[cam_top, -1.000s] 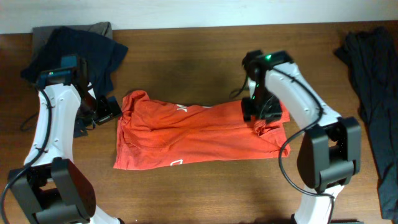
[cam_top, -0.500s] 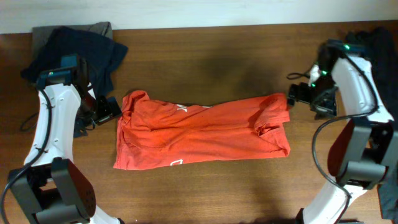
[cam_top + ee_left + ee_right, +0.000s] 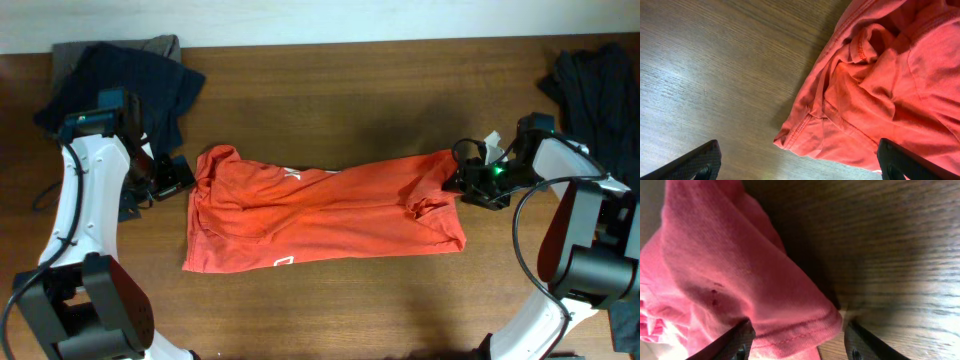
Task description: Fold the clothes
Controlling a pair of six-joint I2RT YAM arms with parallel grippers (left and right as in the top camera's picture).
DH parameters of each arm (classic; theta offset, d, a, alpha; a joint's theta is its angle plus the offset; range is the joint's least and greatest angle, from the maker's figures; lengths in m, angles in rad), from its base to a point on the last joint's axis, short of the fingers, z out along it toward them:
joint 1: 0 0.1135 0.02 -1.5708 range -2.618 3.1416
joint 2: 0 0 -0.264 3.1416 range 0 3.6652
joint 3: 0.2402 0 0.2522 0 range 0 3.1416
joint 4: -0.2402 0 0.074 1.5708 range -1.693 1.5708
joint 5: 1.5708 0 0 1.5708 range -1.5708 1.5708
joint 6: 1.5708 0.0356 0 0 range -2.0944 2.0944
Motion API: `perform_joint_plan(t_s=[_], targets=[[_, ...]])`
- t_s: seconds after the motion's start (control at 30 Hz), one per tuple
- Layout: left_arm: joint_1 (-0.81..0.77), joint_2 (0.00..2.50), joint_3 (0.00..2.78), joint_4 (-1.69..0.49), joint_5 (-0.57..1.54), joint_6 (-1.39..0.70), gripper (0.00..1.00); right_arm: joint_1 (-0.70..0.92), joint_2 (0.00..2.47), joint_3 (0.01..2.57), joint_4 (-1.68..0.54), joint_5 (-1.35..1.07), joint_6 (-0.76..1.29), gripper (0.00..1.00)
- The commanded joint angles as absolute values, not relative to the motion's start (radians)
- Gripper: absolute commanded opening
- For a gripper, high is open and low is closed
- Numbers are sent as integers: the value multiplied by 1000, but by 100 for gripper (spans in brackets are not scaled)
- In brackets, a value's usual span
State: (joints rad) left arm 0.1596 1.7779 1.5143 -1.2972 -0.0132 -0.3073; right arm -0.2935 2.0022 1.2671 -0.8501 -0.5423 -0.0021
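Note:
The clothes, a red-orange T-shirt (image 3: pixel 320 215), lie crumpled and roughly folded lengthwise across the middle of the table, with a bit of white print at the front edge. My left gripper (image 3: pixel 175 178) hovers just off the shirt's left end, jaws wide apart; in the left wrist view the gripper (image 3: pixel 800 164) spans bare wood and a hemmed corner of the shirt (image 3: pixel 880 90) without touching it. My right gripper (image 3: pixel 462 180) is low at the shirt's upper right corner. In the right wrist view the gripper (image 3: pixel 797 341) is open, and a hemmed fold of the shirt (image 3: pixel 715 255) lies between its fingers, not pinched.
A pile of dark clothes (image 3: pixel 120 85) sits at the back left behind the left arm. Another dark garment (image 3: pixel 600 110) hangs along the table's right side, close behind the right arm. Bare wooden tabletop (image 3: pixel 330 110) lies behind and in front of the shirt.
The right gripper left the shirt's right end, swung out to the right, then came back low to the upper right corner. The left arm has stayed put.

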Motion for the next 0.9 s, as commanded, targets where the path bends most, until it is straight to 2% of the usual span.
perform_joint_plan(t_s=[0.0,0.07,0.1,0.17,0.2,0.53,0.87], targets=[[166,1784,1506,-1299,-23,-298,99,-295,2003,1225,-812,-599,-19,63],[166,1784,1506,-1299,-23,-298,99,-296,2003,1215,-797,-598,-19,62],[166,1784,1506,-1299,-23,-298,99,-296,2003,1214,-795,-599,-19,57],[166,1784,1506,-1299,-23,-298,99,-296,2003,1214,-792,-599,-18,41],[166,1784,1506,-1298,-23,-298,99,-296,2003,1214,-790,-598,-18,38],[166,1784,1506,-1298,-23,-298,99,-297,2001,1324,-900,-591,15,27],[166,1784,1506,-1298,-23,-298,99,-278,2001,1516,-1105,-569,15,27]])
